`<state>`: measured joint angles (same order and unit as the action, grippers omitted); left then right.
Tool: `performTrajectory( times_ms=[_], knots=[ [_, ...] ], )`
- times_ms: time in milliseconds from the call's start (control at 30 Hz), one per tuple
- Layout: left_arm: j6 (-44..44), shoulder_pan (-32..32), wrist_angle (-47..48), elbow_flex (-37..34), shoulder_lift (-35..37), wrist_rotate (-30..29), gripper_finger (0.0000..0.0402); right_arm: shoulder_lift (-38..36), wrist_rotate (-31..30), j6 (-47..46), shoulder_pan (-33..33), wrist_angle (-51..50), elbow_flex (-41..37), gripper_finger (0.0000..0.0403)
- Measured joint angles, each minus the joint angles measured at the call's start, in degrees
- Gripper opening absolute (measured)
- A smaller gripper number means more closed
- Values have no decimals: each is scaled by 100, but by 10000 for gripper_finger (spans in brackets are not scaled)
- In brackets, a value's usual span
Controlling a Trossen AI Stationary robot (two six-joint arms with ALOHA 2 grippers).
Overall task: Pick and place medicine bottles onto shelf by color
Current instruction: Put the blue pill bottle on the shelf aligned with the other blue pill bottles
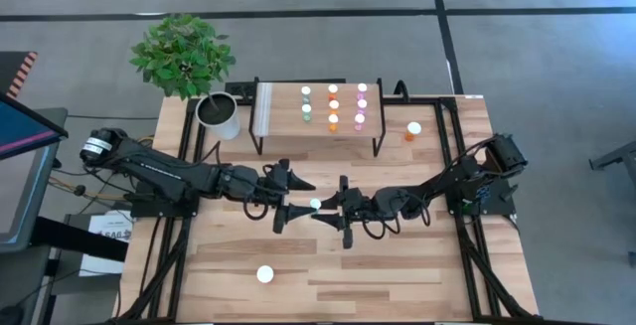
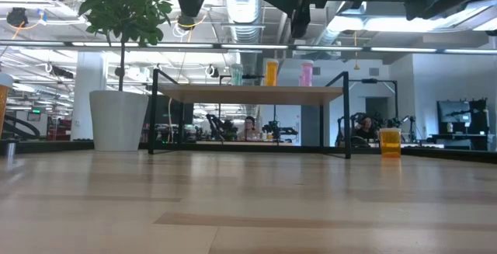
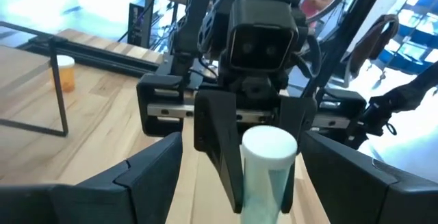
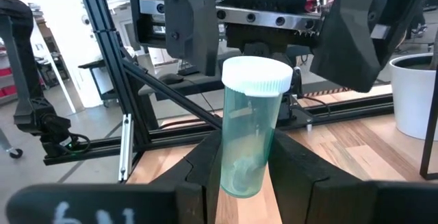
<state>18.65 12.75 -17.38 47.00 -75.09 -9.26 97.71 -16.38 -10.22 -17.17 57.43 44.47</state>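
Both dark arms meet mid-frame in the high view, above the light-wood tabletop. Right gripper has its fingers closed on a translucent teal pill bottle with white cap, held upright, off the tabletop. Left gripper faces it with fingers spread wide on either side of the bottle, not touching it in the wrist views. Small raised light-wood shelf on thin black legs sits upper centre of the high view, white strip on its left edge. On it, capped bottles in three columns: teal left, orange middle, pink right. Wider orange bottle with white cap stands on the tabletop just right of the shelf. Another white-capped bottle stands lower left of centre, colour unclear. White plant pot with leafy green plant left of the shelf
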Motion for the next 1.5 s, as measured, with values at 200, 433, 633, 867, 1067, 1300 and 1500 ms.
performTrajectory(
  times_ms=[200, 433, 633, 867, 1067, 1300, 1500],
  knots=[
    [1, 2, 16, 0, 0, 0, 286, 0, 2, 2, 0, 0, 0, 125],
    [4, 5, 46, -2, 0, 104, 286, 0, 2, 4, 0, 0, 0, 125],
    [-35, 83, 47, -11, 0, 103, 286, 0, 2, -5, 1, 0, -1, 125],
    [-61, 146, -19, -13, -2, 98, 286, 7, 2, -326, 50, -160, 192, 125],
    [-59, 151, -17, -15, -2, 98, 286, 7, 2, -328, 23, -600, 387, 125],
    [-56, 151, -4, -15, -2, 103, 286, 7, -3, -302, -7, -634, 391, 125],
    [-20, 151, -3, -17, -2, 44, 267, 7, -5, -297, -7, -665, 391, 125]
  ],
)
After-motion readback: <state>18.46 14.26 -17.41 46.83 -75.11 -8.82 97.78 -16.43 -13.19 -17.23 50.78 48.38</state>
